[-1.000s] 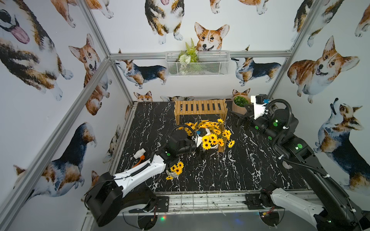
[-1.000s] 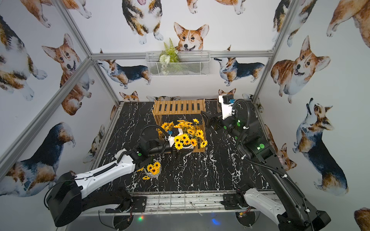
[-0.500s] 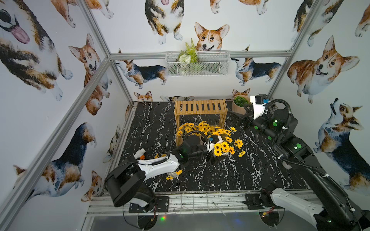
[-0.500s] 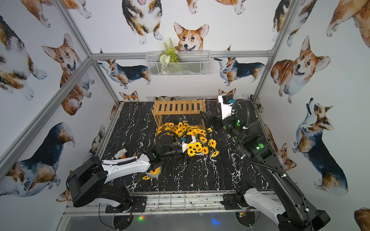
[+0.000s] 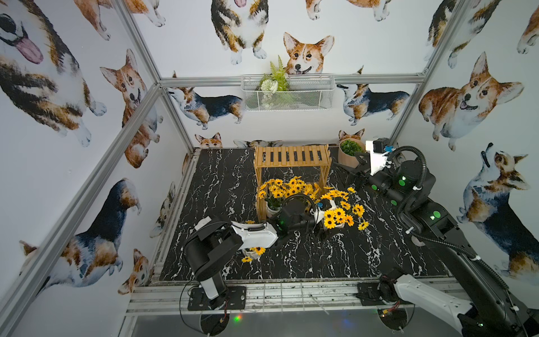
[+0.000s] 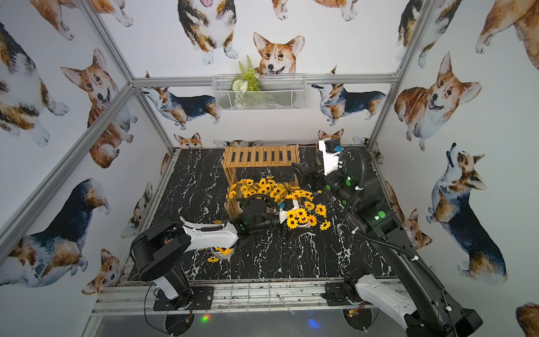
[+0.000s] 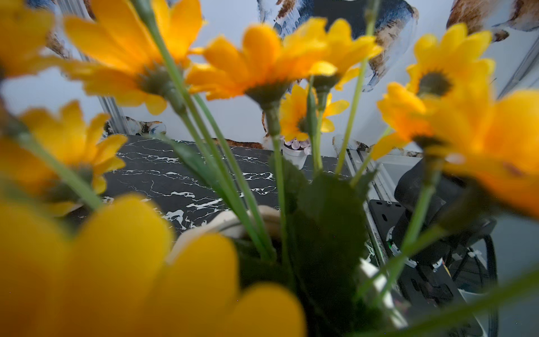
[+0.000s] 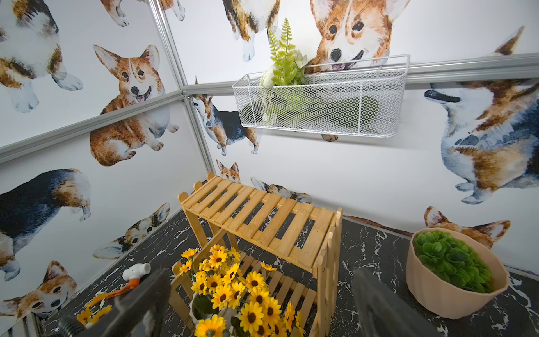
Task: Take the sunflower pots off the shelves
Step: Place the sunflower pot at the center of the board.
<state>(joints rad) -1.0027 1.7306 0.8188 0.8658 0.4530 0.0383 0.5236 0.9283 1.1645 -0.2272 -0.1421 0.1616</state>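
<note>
The light-wood shelves (image 5: 291, 157) (image 8: 262, 218) stand at the back; the top tier is bare. On the lower tier are sunflower pots (image 5: 284, 189) (image 8: 233, 286), one white pot showing at its left end (image 5: 273, 210). My left gripper (image 5: 322, 229) (image 6: 288, 230) is shut on another sunflower pot (image 5: 339, 216) (image 6: 303, 217), just off the shelves' front right corner. In the left wrist view its flowers fill the frame, only the pot rim (image 7: 227, 224) shows and the jaws are hidden. A third pot (image 5: 253, 251) sits on the table under the left arm. My right gripper (image 5: 350, 172) (image 8: 262, 315) hangs open right of the shelves.
A beige pot with a green plant (image 5: 350, 154) (image 8: 449, 271) stands in the back right corner beside the right gripper. A white wire basket with fern (image 5: 287, 93) hangs on the back wall. A small white pot with pinkish leaves (image 7: 296, 151) stands by the right wall.
My left gripper has drawn its sunflower pot off the lower tier, rightward and toward the front, while the left arm folded back. The right arm has hardly moved.
</note>
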